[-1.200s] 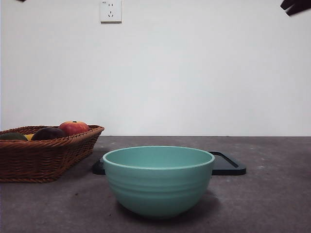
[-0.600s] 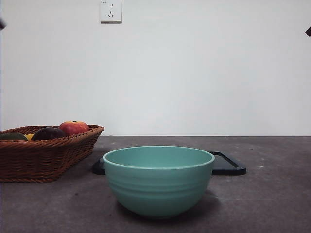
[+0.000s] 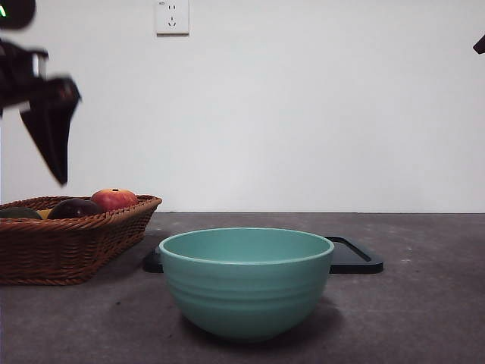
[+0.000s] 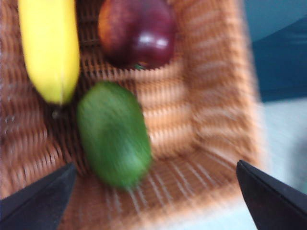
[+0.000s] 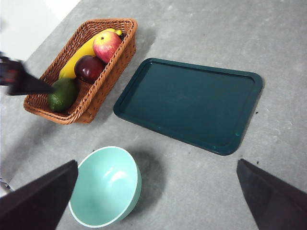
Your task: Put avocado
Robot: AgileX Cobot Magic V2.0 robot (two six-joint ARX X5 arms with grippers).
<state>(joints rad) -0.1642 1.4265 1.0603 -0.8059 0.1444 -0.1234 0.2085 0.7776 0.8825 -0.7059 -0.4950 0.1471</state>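
At the counter's left edge, the left gripper point(image 3: 53, 129) hangs above the wicker basket point(image 3: 76, 246), its fingers spread wide and holding nothing. The avocado point(image 4: 113, 134) lies at the basket's near end, beside a banana point(image 4: 48, 48) and a dark purple fruit point(image 4: 139, 31). This looks like the reach for the pick: next comes a descent straddling the avocado. The right gripper point(image 5: 153, 201) waits high, fingers wide, over the bowl point(image 5: 108, 187) and tray point(image 5: 189, 103).

Probably a lab — bare white wall point(image 3: 303, 114), grey table point(image 3: 424, 303).
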